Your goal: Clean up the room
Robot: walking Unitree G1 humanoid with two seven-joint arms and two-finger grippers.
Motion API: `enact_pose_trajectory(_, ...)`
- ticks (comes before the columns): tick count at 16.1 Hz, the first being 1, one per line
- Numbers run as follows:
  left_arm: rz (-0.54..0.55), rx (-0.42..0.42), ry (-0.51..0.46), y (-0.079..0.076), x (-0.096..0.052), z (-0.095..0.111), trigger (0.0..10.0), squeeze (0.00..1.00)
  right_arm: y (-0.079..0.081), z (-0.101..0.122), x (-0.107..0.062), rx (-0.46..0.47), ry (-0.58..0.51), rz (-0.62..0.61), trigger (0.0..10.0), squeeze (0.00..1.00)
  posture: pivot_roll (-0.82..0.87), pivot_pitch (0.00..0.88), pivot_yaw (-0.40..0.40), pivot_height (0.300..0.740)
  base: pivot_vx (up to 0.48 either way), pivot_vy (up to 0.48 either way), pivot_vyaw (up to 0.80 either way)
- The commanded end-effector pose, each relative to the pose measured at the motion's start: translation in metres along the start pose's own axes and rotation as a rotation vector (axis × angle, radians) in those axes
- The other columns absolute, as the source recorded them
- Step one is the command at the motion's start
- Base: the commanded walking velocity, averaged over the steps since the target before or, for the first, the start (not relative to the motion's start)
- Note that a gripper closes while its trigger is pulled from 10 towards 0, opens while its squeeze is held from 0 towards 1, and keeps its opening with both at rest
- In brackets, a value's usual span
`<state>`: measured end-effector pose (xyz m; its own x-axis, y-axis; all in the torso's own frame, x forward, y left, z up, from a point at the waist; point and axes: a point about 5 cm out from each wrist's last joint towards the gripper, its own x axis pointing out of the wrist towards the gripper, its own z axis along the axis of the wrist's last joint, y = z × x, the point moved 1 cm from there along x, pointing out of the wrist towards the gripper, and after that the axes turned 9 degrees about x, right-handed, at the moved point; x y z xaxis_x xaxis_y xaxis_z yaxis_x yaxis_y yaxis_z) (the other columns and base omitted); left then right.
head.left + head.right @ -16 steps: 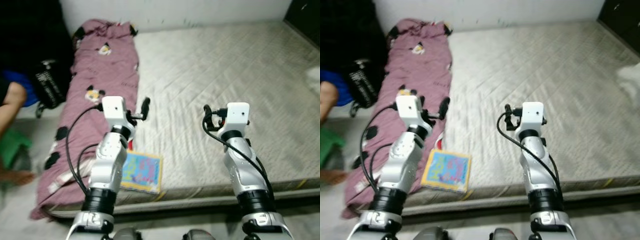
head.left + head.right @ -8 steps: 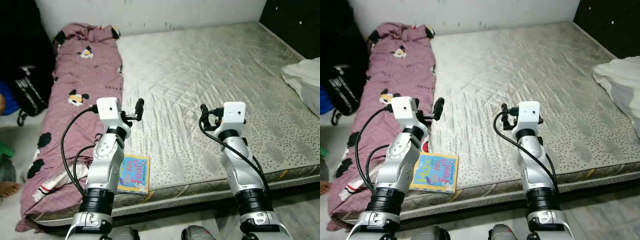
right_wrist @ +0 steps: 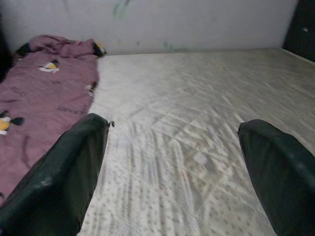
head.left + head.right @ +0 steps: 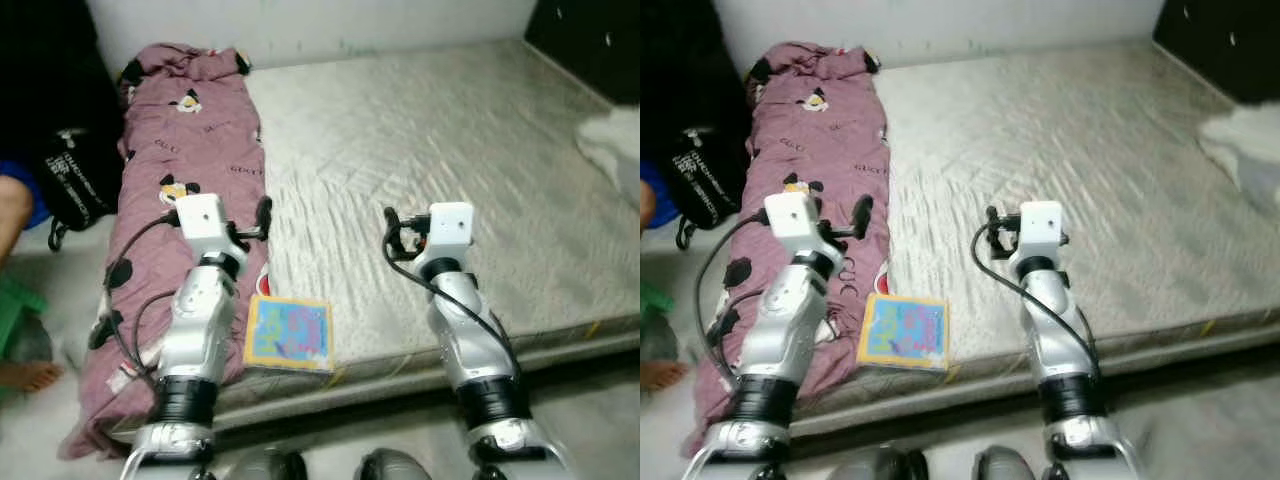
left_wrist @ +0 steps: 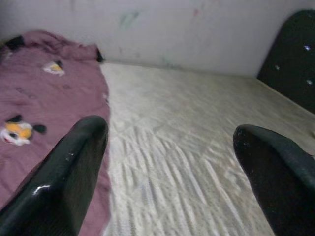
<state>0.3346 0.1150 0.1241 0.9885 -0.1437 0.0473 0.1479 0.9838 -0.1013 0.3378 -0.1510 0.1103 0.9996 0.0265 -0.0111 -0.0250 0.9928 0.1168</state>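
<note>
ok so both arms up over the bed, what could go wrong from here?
The book lies at the mattress edge, so a clumsy reach may push it off. The purple blanket droops toward the floor near the feet and could snag a step. A person's leg is close on the left.

1. The mattress is covered in pale grey quilted cloth; a stitched diamond pattern and a matt, slightly rough surface are seen.
2. The blanket is made of soft mauve cloth, matt and creased, printed with cartoon figures.
3. The book appears to be of paper or card; a smooth, brightly printed cover is shown, though its sheen cannot be judged through the blur.
4. The left gripper and the right gripper are fitted with black fingers of smooth, glossy plastic-like finish.
5. The arms are clad in silver shells of satin finish, with black rubbery cables.
6. The wall is painted, matt and scuffed.
</note>
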Motion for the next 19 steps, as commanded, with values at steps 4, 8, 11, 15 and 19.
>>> enact_pose_trajectory(4,0.017,0.020,0.000,0.005,0.000,0.002,10.0,0.00,0.003,0.001,0.001,0.003,0.000,0.013,10.0,0.00,-0.08,0.059,0.059,0.740,0.000,0.480,0.00)
enact_pose_trajectory(8,0.030,0.028,-0.020,0.009,0.000,0.004,10.0,0.00,0.005,0.000,0.003,0.000,0.003,0.021,10.0,0.00,-0.08,0.059,0.064,0.740,0.000,0.120,0.00)
enact_pose_trajectory(11,0.034,0.044,-0.022,0.012,-0.002,0.005,10.0,0.00,0.012,0.001,0.001,-0.002,-0.005,0.040,10.0,0.00,-0.08,0.060,0.073,0.740,0.000,0.000,0.00)
enact_pose_trajectory(15,0.015,0.044,-0.033,0.008,-0.003,0.005,10.0,0.00,0.011,-0.001,0.002,-0.019,0.007,0.048,10.0,0.00,-0.07,0.066,0.042,0.740,0.000,0.000,0.00)
enact_pose_trajectory(19,0.032,0.034,-0.018,0.009,-0.014,0.000,10.0,0.00,0.012,-0.005,-0.001,-0.024,0.015,0.061,10.0,0.00,-0.06,0.082,0.038,0.740,0.000,0.000,0.34)
